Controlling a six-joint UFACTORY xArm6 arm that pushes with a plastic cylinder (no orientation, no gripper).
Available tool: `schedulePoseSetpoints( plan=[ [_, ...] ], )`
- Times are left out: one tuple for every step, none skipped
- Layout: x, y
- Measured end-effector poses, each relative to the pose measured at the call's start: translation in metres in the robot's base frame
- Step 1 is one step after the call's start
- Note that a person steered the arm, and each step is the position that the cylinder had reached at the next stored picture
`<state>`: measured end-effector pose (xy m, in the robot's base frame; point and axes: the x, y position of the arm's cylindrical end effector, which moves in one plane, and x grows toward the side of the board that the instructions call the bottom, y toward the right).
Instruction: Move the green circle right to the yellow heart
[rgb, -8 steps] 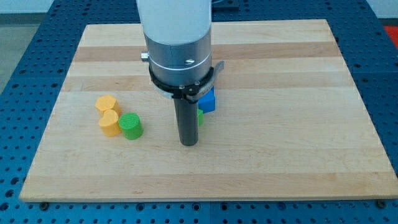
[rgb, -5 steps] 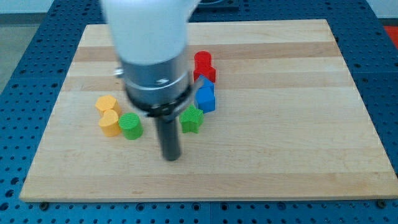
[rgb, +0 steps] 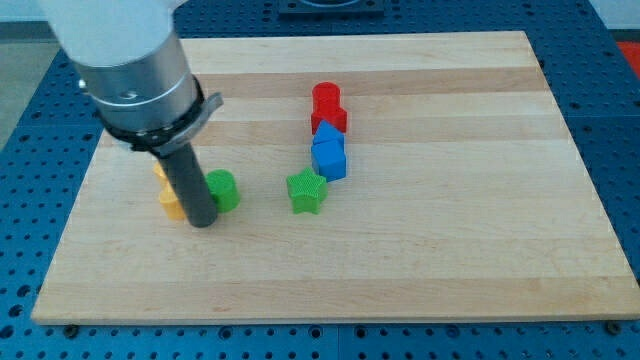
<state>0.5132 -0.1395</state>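
Note:
The green circle (rgb: 224, 189) sits on the wooden board (rgb: 450, 220) left of centre. My tip (rgb: 203, 223) rests on the board right against the green circle's left side, between it and the yellow blocks. The rod hides most of the two yellow blocks: one yellow block (rgb: 171, 208) shows at the rod's lower left, and a sliver of the other (rgb: 160, 170) shows above it. Their shapes cannot be made out.
A green star (rgb: 307, 192) lies near the board's middle. Above it stand two blue blocks (rgb: 329, 155) touching each other, then two red blocks (rgb: 327, 105) in a column.
My tip has swept left from the board's middle to the left side of the green circle. The green circle has shifted slightly to the right. The other blocks have not moved.

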Motion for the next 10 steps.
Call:
schedulePoseSetpoints(
  plan=[
    [0.0, 0.015],
    [0.019, -0.005],
    [0.029, -0.053],
    [0.016, -0.076],
    [-0.003, -0.069],
    [-0.029, -0.044],
    [-0.046, -0.02],
    [-0.051, -0.012],
    [-0.051, -0.012],
    [-0.051, 0.008]
  ],
)
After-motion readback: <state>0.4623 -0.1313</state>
